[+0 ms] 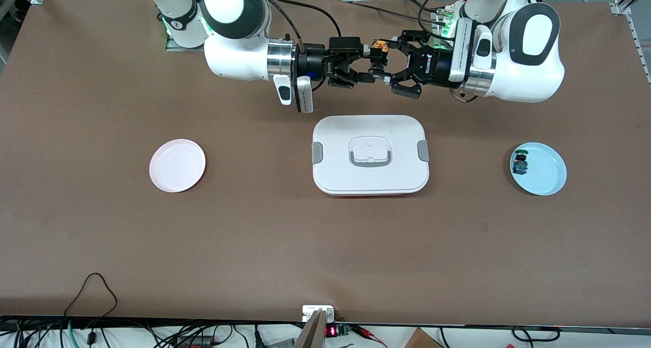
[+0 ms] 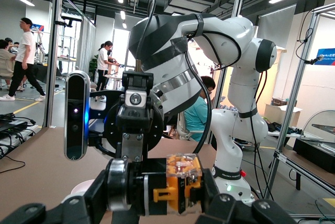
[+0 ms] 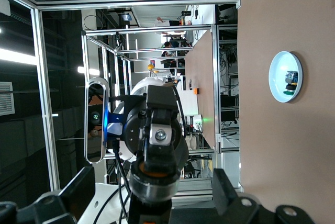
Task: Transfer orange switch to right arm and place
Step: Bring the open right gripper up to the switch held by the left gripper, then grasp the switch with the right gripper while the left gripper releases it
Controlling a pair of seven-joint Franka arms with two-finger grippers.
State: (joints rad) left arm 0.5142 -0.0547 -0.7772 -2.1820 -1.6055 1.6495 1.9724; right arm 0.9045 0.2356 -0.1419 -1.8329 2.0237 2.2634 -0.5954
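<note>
The orange switch (image 1: 379, 47) hangs in the air over the bare brown table, midway between the two arms' bases. My left gripper (image 1: 385, 61) is shut on it, its claw fingers clamping the black body and the orange block (image 2: 180, 182). The right arm's gripper (image 1: 368, 63) faces it head-on and is open, with one straight finger on each side of the switch's round capped end (image 3: 156, 181). In the right wrist view both fingers (image 3: 226, 190) stand clear of the switch. In the left wrist view the left gripper (image 2: 162, 205) shows at the frame's edge with the switch between its fingers.
A white lidded box (image 1: 370, 154) sits mid-table, under and nearer the camera than the hand-over point. A pink plate (image 1: 177, 165) lies toward the right arm's end. A blue plate (image 1: 546, 177) toward the left arm's end holds a green-capped switch (image 1: 520, 164).
</note>
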